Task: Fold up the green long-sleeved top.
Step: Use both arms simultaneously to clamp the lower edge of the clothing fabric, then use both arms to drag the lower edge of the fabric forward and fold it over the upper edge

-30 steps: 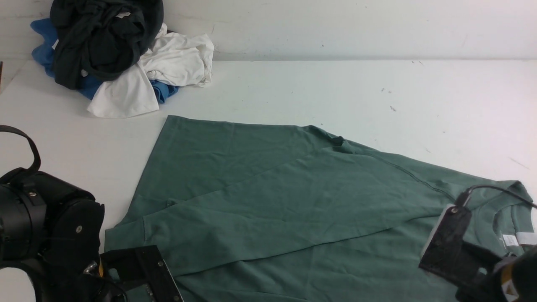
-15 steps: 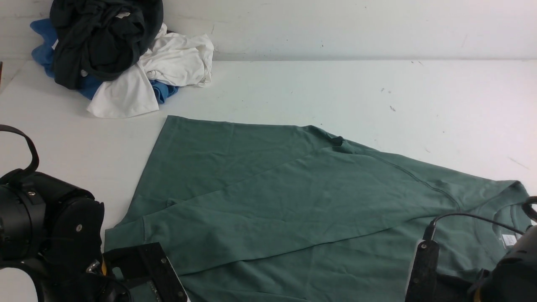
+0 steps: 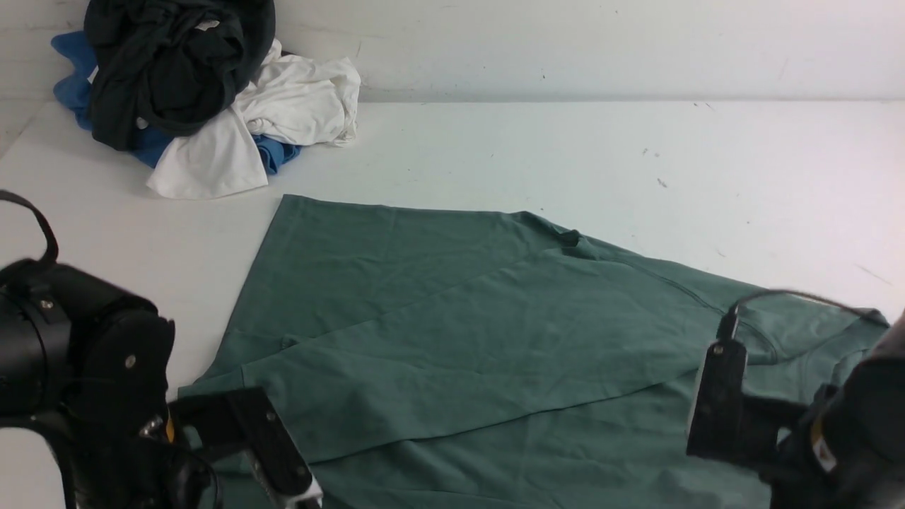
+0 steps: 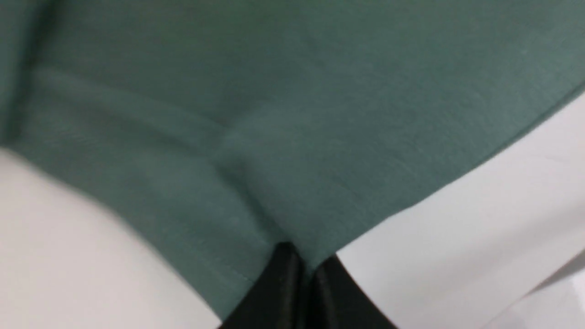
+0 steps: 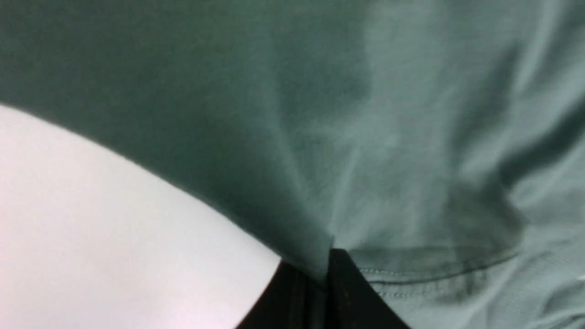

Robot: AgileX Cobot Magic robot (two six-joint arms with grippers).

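The green long-sleeved top [image 3: 481, 332] lies spread on the white table [image 3: 565, 155], one sleeve folded across its body. My left gripper [image 4: 307, 258] is shut on the top's edge at the near left corner, green cloth pinched between its black fingers [image 4: 283, 283]. My right gripper [image 5: 327, 265] is shut on a fold of the top [image 5: 388, 137] near a stitched seam, and the cloth rises off the table from its tips. In the front view both arms stand at the near edge, the left arm [image 3: 85, 396] and the right arm [image 3: 813, 431], with their fingertips hidden.
A heap of black, white and blue garments [image 3: 198, 99] sits at the far left corner against the white back wall [image 3: 601, 42]. Bare white table runs behind and to the right of the top.
My right gripper came down onto the top's near right part and shut on the cloth, now lifting it slightly. The left arm rose a little with its pinched edge.
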